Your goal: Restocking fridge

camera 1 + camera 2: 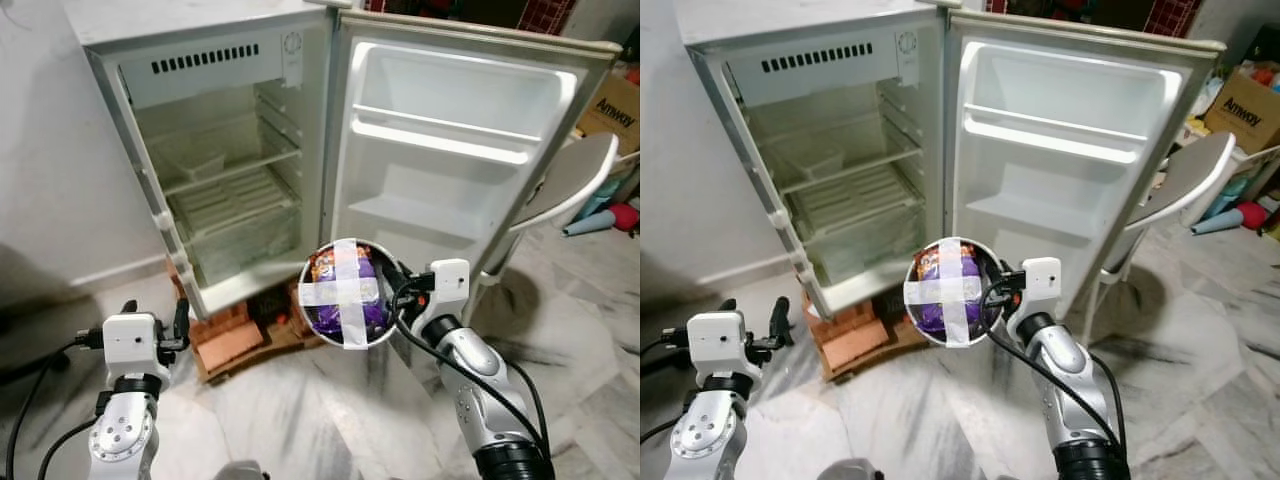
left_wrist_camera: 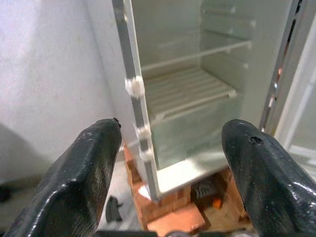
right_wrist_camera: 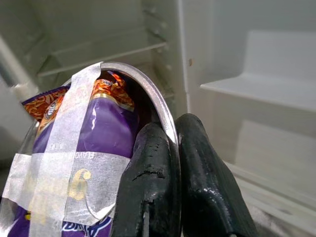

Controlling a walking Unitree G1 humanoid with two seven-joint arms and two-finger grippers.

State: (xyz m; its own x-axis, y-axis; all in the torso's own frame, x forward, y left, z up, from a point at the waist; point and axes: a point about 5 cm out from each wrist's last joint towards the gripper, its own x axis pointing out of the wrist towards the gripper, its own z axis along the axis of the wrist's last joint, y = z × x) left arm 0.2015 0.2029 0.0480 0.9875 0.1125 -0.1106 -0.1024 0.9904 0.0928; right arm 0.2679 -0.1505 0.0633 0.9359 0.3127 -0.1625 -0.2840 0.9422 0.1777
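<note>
Right gripper (image 3: 168, 173) held low, fingers clamped on the rim of a steel bowl (image 1: 349, 293) holding a purple packet (image 3: 94, 148) under crossed tape; packet lettering unreadable. Left gripper (image 2: 170, 173) held low, fingers apart, holding nothing. Beyond them the fridge (image 1: 215, 150) stands open on bricks (image 1: 232, 340), door (image 1: 450, 140) swung wide, a chair (image 1: 565, 180) behind it.

Home room: open fridge (image 1: 250, 150), marble floor (image 1: 330, 410), chair (image 1: 565, 180)
</note>
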